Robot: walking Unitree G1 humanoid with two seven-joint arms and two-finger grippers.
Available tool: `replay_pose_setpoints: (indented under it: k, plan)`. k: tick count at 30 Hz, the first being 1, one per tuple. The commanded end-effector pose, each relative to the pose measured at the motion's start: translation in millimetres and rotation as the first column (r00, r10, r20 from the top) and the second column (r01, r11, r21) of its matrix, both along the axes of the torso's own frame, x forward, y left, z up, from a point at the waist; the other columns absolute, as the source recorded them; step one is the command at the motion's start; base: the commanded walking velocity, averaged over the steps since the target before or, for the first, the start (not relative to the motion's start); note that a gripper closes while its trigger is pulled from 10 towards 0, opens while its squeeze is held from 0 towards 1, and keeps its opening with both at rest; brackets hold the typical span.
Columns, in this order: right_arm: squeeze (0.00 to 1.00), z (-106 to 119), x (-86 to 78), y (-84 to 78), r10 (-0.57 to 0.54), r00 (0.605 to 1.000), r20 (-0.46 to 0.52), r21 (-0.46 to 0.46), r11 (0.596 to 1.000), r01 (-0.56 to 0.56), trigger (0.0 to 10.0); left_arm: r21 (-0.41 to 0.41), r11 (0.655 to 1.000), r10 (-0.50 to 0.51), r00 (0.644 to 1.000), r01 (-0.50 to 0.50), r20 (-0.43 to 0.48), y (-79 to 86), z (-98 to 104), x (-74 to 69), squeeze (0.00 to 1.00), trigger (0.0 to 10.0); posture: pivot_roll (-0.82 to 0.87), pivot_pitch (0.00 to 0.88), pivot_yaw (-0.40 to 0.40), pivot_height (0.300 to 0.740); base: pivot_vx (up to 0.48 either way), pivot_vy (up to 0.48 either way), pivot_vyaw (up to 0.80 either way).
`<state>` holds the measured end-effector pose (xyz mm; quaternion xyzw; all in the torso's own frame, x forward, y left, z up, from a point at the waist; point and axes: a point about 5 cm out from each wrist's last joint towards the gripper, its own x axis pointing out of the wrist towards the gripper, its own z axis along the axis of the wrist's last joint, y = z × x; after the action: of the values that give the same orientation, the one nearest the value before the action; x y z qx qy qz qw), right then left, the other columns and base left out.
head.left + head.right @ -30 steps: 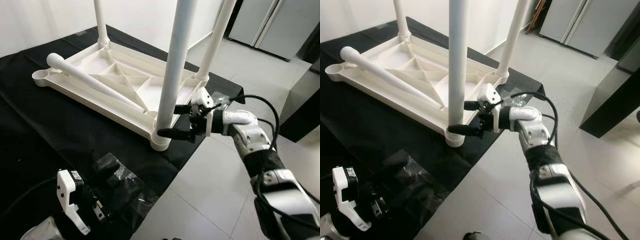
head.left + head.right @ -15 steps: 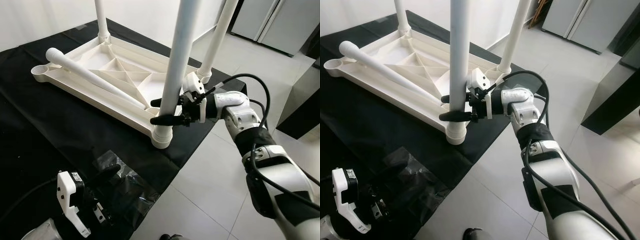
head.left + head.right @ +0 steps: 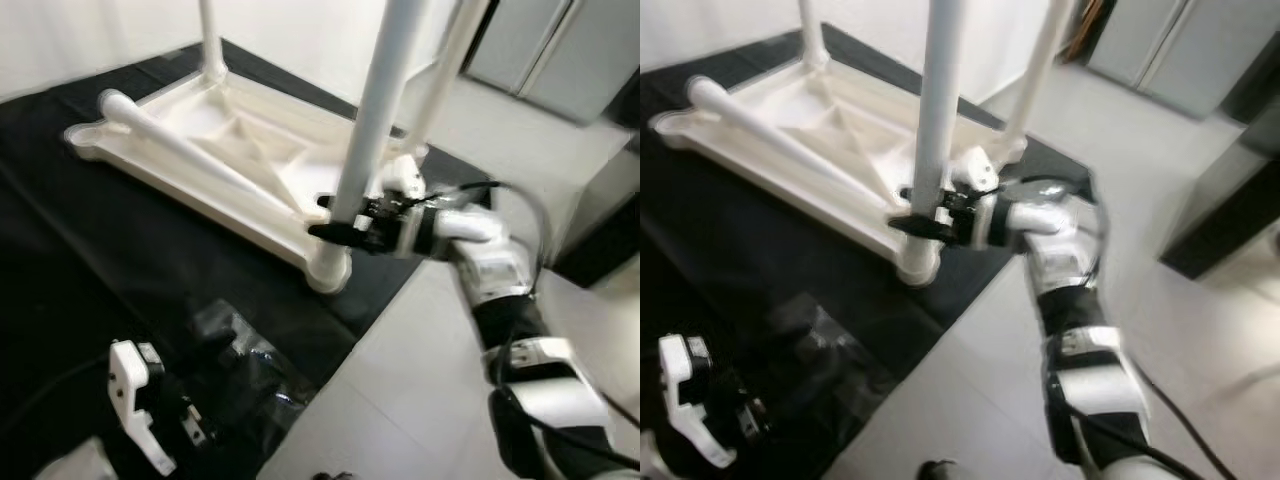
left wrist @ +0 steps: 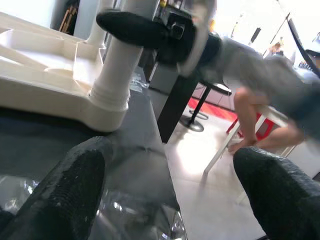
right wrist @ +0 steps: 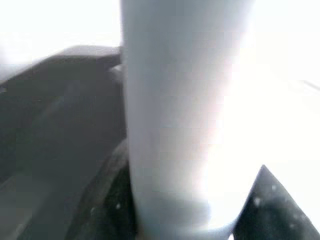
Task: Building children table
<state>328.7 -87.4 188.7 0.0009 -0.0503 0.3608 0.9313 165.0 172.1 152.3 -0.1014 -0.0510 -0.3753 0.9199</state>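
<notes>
tabletop point(image 3: 190, 170): white, upside down on black cloth point(image 3: 90, 270); one loose leg point(image 3: 190, 160) lying in its ribbed underside
near leg point(image 3: 375, 130): upright in the corner socket closest to the robot
right gripper point(image 3: 335, 218): fingers clamped around near leg, just above socket
left gripper point(image 4: 165, 185): fingers spread, low over clear plastic bag point(image 3: 245, 365) on cloth

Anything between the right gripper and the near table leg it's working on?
Nothing visible. The right gripper has its black fingers on either side of the near table leg, just above its corner socket on the upturned tabletop. The right wrist view shows the leg right between the fingers.
</notes>
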Motion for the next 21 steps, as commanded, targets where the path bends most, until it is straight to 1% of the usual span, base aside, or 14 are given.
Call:
replay_pose_setpoints:
  k: [1, 4, 6, 8, 9, 11, 12, 13, 15, 16, 18, 19, 20, 21]
  plan:
    - [0.00, -54, -27.7, 9.3, -0.197, 0.950, -0.242, -0.165, 0.973, 0.160, 0.0, 0.009, 1.000, -0.018, 1.000, 0.019, -0.019, 2.4, -3, 0.7, 0.00, 10.0, -0.04, 0.165, -0.088, 0.740, 0.000, 0.000, 0.00]
    - [0.00, -49, -31.0, 14.4, -0.228, 0.950, -0.211, -0.158, 0.968, 0.197, 0.0, 0.013, 1.000, -0.020, 1.000, 0.020, -0.021, 3.6, -4, 2.4, 0.00, 10.0, -0.05, 0.154, -0.080, 0.740, 0.000, 0.000, 0.00]
    - [0.00, -42, -17.7, 16.2, -0.177, 0.967, -0.184, -0.155, 0.977, 0.149, 0.0, 0.008, 1.000, -0.026, 0.999, 0.026, -0.021, 4.7, -5, 7.2, 0.00, 10.0, -0.05, 0.131, -0.108, 0.740, 0.000, 0.000, 0.00]
    - [0.00, -42, -14.8, 15.9, -0.168, 0.967, -0.191, -0.153, 0.978, 0.140, 0.0, 0.008, 1.000, -0.028, 0.999, 0.029, -0.019, 4.6, -6, 8.9, 0.00, 10.0, -0.05, 0.131, -0.108, 0.740, 0.000, 0.000, 0.00]
    - [0.00, -40, -14.1, 17.9, -0.142, 0.971, -0.194, -0.141, 0.983, 0.116, 10.0, 0.008, 1.000, -0.019, 1.000, 0.019, -0.014, 5.0, -6, 10.0, 0.00, 10.0, -0.05, 0.129, -0.104, 0.740, 0.000, 0.000, 0.00]
    - [0.00, -39, -14.2, 19.6, -0.125, 0.973, -0.193, -0.132, 0.986, 0.100, 10.0, 0.008, 1.000, -0.012, 1.000, 0.012, -0.010, 5.2, -6, 10.4, 0.00, 10.0, -0.05, 0.129, -0.104, 0.740, 0.000, 0.000, 0.00]
    - [1.00, -30, -18.2, 25.7, -0.045, 0.978, -0.204, -0.114, 0.993, 0.022, 10.0, 0.009, 1.000, 0.000, 1.000, 0.000, -0.007, 6.0, -6, 10.6, 0.00, 10.0, -0.05, 0.125, -0.099, 0.740, 0.000, 0.000, 0.00]
    - [1.00, -30, -18.2, 25.7, -0.045, 0.978, -0.204, -0.114, 0.993, 0.022, 10.0, 0.009, 1.000, 0.000, 1.000, 0.000, -0.007, 6.0, -6, 10.6, 0.00, 10.0, -0.05, 0.125, -0.099, 0.740, 0.000, 0.000, 0.00]
    - [1.00, -26, -19.9, 29.1, 0.017, 0.978, -0.210, -0.105, 0.994, -0.040, 10.0, 0.010, 1.000, 0.003, 1.000, -0.003, -0.007, 6.4, -7, 10.7, 0.00, 10.0, -0.05, 0.125, -0.099, 0.740, 0.000, 0.000, 0.00]
    - [1.00, -18, -22.5, 32.0, 0.080, 0.976, -0.203, -0.091, 0.991, -0.100, 10.0, 0.015, 1.000, -0.001, 1.000, 0.001, -0.008, 6.8, -7, 10.8, 0.00, 10.0, -0.04, 0.123, -0.105, 0.740, 0.000, 0.000, 0.00]
    - [1.00, -18, -22.5, 32.0, 0.080, 0.976, -0.203, -0.091, 0.991, -0.100, 10.0, 0.015, 1.000, -0.001, 1.000, 0.001, -0.008, 6.8, -7, 10.8, 0.00, 10.0, -0.04, 0.123, -0.105, 0.740, 0.000, 0.000, 0.00]
    - [1.00, -7, -23.3, 32.4, 0.205, 0.966, -0.158, -0.097, 0.970, -0.221, 10.0, 0.019, 1.000, -0.006, 1.000, 0.006, -0.009, 6.7, -7, 10.9, 0.00, 10.0, -0.05, 0.121, -0.108, 0.740, 0.000, 0.000, 0.00]
    - [1.00, -7, -23.3, 32.4, 0.205, 0.966, -0.158, -0.097, 0.970, -0.221, 10.0, 0.019, 1.000, -0.006, 1.000, 0.006, -0.009, 6.7, -7, 10.9, 0.00, 10.0, -0.05, 0.121, -0.108, 0.740, 0.000, 0.000, 0.00]
    - [0.97, 5, -18.6, 24.0, 0.365, 0.925, -0.101, -0.154, 0.913, -0.377, 10.0, 0.021, 1.000, -0.012, 1.000, 0.012, -0.011, 5.9, -8, 11.2, 0.00, 10.0, -0.05, 0.118, -0.116, 0.740, 0.000, 0.000, 0.00]
